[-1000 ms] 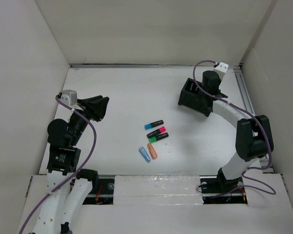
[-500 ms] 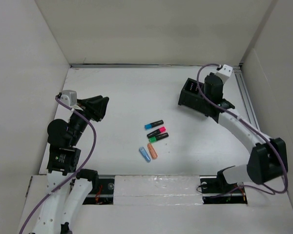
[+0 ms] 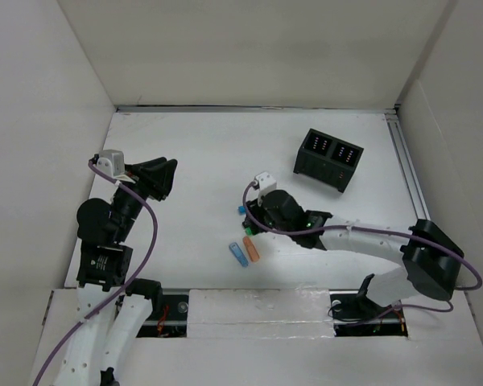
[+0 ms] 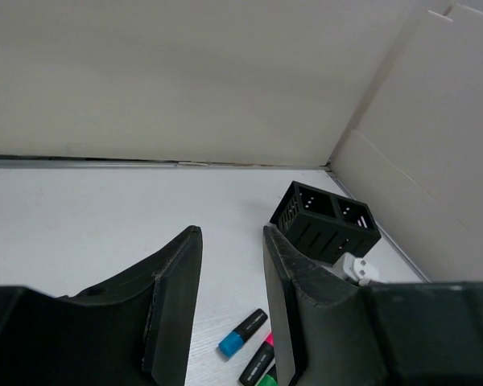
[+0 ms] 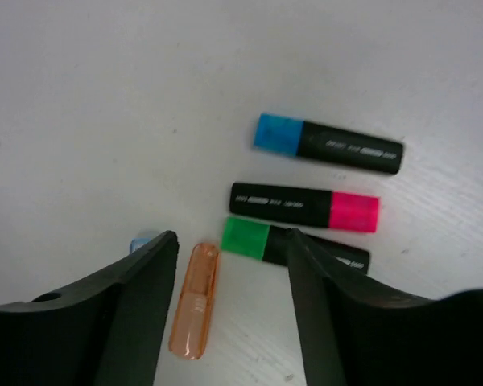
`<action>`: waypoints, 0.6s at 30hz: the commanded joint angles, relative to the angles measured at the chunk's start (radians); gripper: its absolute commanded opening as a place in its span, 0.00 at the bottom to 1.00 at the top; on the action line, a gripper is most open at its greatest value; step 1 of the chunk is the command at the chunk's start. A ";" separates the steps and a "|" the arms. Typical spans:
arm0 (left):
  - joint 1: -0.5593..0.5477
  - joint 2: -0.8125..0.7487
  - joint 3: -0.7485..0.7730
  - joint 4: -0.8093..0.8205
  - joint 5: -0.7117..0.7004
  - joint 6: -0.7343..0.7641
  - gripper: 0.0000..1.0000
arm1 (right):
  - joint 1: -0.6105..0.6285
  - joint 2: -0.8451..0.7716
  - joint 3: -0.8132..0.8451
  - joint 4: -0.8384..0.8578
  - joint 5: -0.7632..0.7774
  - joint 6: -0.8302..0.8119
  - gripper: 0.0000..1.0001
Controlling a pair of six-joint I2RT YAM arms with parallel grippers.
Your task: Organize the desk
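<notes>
At the middle of the surface [image 3: 195,153]: carrying a loose cluster of pens and caps, well apart from the holder box.
Right hand [image 5: 232,259]: hanging low over that cluster, jaws standing wide, gripping nothing.
Left hand [image 4: 231,240]: idling raised at the left side, fingers partly open, holding nothing.
Blue highlighter [image 5: 328,147]: lying flat, a little apart from the other two.
Pink highlighter [image 5: 304,205]: lying parallel to the green one, just beside it.
Green highlighter [image 5: 294,248]: lying partly hidden behind one finger in the wrist view.
Orange cap [image 5: 195,299]: lying loose near the green end, between the two fingers.
Blue cap [image 3: 238,253]: lying beside the orange one, mostly hidden in the wrist view.
Holder box [image 3: 328,158]: standing toward the far right, showing nothing sticking out of either compartment.
Done so far: judging by the layout, nothing tidied away yet.
Left to do: probably closing on one item, carrying it over to the box, then repeating for the rest.
</notes>
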 commanded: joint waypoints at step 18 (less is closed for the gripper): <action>0.004 -0.004 0.007 0.029 -0.012 0.012 0.32 | 0.121 0.210 0.012 -0.079 -0.158 0.032 0.56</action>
